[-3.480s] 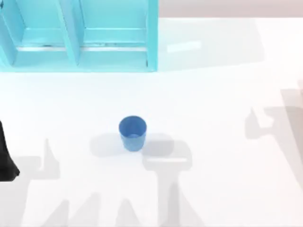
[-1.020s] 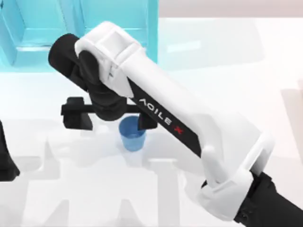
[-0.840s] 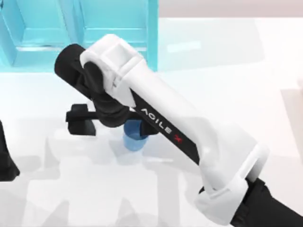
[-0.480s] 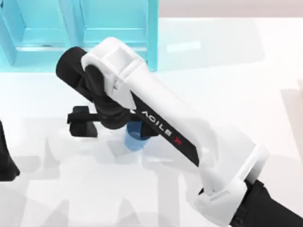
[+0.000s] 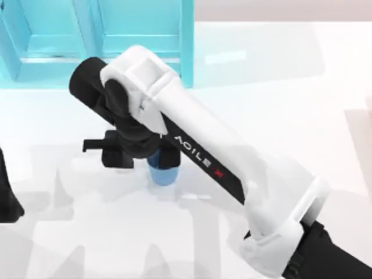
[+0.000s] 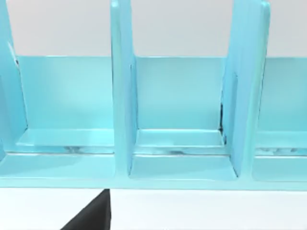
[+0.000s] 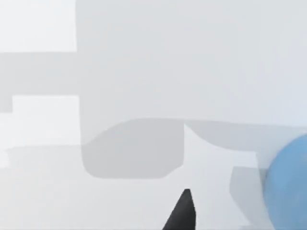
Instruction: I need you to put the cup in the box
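Observation:
The small blue cup (image 5: 164, 173) stands upright on the white table, near the middle. My right arm reaches in from the lower right, and its gripper (image 5: 143, 157) hangs right over the cup. The gripper is open: one finger (image 5: 118, 154) is left of the cup and the other (image 5: 169, 157) is over the cup's top, hiding its rim. In the right wrist view the cup (image 7: 289, 191) sits at the picture's edge beside a black fingertip (image 7: 183, 212). The light blue box (image 5: 187, 52) stands at the back left, with open compartments (image 6: 177, 96).
My left arm (image 5: 7, 195) is parked at the table's left edge. Upright dividers (image 6: 122, 100) split the box into compartments. My right arm's white link (image 5: 232, 168) crosses the table's centre. Bare white table lies to the right and in front.
The right arm swung in over the cup, which stood alone 3.5 s ago. In the last second the gripper's fingers have drawn closer together around the cup. The cup has moved slightly left.

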Controlling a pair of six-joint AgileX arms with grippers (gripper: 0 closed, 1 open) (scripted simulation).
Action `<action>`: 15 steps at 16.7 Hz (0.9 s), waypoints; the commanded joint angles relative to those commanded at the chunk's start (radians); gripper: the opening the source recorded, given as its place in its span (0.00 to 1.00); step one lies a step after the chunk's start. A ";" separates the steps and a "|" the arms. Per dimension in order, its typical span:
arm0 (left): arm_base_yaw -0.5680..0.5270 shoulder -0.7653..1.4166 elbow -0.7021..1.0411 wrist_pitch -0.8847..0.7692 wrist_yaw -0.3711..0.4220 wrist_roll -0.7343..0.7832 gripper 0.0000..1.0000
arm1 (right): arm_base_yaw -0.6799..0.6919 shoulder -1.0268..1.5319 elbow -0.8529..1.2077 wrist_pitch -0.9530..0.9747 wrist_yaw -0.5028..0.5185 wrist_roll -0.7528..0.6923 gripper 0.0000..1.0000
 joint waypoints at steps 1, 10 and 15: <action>0.000 0.000 0.000 0.000 0.000 0.000 1.00 | 0.000 0.000 0.000 0.000 0.000 0.000 0.25; 0.000 0.000 0.000 0.000 0.000 0.000 1.00 | 0.000 0.000 0.000 0.000 0.000 0.000 0.00; 0.000 0.000 0.000 0.000 0.000 0.000 1.00 | 0.004 -0.008 -0.008 0.001 -0.001 -0.009 0.00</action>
